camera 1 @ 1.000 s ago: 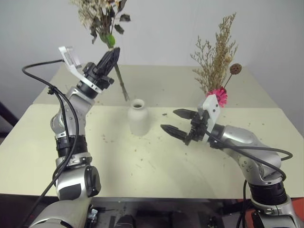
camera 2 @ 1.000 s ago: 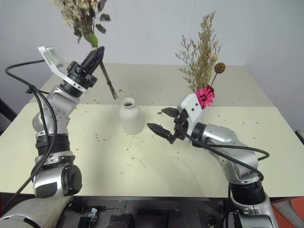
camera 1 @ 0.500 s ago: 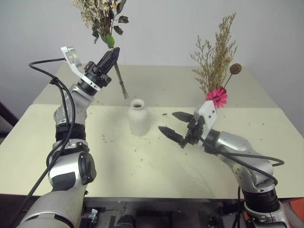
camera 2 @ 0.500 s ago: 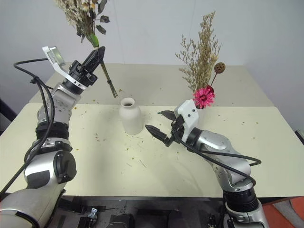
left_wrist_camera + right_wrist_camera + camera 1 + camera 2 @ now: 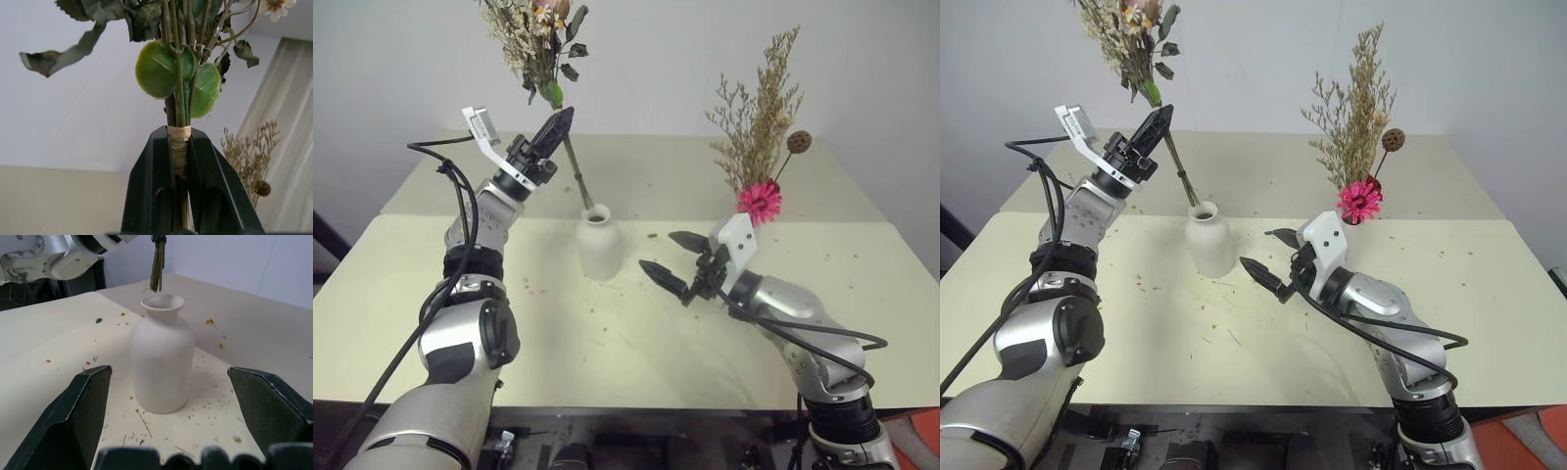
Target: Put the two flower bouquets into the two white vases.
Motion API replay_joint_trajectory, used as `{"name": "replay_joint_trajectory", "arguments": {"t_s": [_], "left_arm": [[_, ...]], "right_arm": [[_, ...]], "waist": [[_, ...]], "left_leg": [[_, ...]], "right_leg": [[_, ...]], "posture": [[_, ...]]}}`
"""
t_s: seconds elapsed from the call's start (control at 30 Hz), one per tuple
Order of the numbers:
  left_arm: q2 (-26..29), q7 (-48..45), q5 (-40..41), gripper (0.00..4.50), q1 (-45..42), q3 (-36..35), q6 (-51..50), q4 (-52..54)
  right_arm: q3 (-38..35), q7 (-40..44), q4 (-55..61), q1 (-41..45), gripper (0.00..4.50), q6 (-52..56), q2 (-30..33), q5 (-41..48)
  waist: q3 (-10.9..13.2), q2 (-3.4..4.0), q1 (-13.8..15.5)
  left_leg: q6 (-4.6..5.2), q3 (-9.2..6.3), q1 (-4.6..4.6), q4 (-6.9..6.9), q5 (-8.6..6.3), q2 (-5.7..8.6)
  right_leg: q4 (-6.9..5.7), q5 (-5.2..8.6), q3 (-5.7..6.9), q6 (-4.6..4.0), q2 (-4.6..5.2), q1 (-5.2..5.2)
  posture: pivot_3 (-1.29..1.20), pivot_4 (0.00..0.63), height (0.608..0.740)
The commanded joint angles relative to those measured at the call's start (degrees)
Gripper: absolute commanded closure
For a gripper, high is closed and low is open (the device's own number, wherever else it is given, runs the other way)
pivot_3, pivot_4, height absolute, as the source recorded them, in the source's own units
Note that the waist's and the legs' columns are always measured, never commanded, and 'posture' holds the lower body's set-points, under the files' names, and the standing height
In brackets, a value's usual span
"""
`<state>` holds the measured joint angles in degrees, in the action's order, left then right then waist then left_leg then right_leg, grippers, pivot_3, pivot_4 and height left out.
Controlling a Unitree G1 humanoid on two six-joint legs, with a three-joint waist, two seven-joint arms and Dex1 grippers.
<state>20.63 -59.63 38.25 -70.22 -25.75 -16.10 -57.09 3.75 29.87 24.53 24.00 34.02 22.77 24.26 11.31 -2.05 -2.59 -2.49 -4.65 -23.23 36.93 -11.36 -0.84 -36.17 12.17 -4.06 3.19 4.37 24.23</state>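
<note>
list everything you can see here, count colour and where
rose bouquet: one, pale pink with green leaves and cream sprigs, held up in the left end effector, stem tips just above the squat vase's mouth
dried bouquet: one, tan grasses, pink-red daisy, brown pod, upright at the table's right rear
squat vase: one, white, table centre
table: cream, littered with small plant bits
left end effector: black, shut on the rose bouquet's stems
right end effector: black, open, beside the squat vase

1. Upper left: the left gripper (image 5: 558, 122) clamps the rose bouquet (image 5: 540, 44), stems ending just above the squat vase (image 5: 598, 243) at centre.
2. Right of centre: the right gripper (image 5: 673, 258) gapes.
3. Behind it stands the dried-grass bouquet (image 5: 759, 132).
</note>
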Motion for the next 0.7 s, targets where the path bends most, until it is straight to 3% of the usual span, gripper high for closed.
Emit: {"name": "replay_joint_trajectory", "arguments": {"t_s": [0.03,0.47,0.7], "left_arm": [[-0.3,-0.14,-0.26,4.38,-2.77,-0.94,2.83,-1.22],[-2.33,-3.15,-6.95,4.38,0.12,3.4,9.1,-2.8],[-4.05,-7.63,-7.55,4.38,4.11,4.91,11.79,1.69]], "right_arm": [[-1.35,-0.05,1.97,0.15,0.0,-2.08,-0.68,0.57],[-1.66,0.11,2.38,0.04,0.0,-2.19,0.36,-0.09],[-1.24,0.76,1.81,0.28,0.0,-2.76,0.47,-0.54]], "waist": [[0.0,0.0,-0.01],[0.0,0.0,-0.04],[0.0,0.0,-0.02]], "left_leg": [[0.0,0.0,0.0,0.0,0.0,0.0],[0.0,0.0,-0.01,0.0,0.0,0.0],[0.0,0.0,-0.01,0.0,0.0,0.0]], "right_leg": [[-0.01,0.0,0.0,0.0,0.0,0.0],[0.0,0.0,0.0,0.0,0.0,0.0],[-0.03,0.0,0.0,-0.01,-0.01,0.01]], "posture": [[0.0,0.15,0.74],[0.0,0.15,0.74],[0.0,0.15,0.74]]}}
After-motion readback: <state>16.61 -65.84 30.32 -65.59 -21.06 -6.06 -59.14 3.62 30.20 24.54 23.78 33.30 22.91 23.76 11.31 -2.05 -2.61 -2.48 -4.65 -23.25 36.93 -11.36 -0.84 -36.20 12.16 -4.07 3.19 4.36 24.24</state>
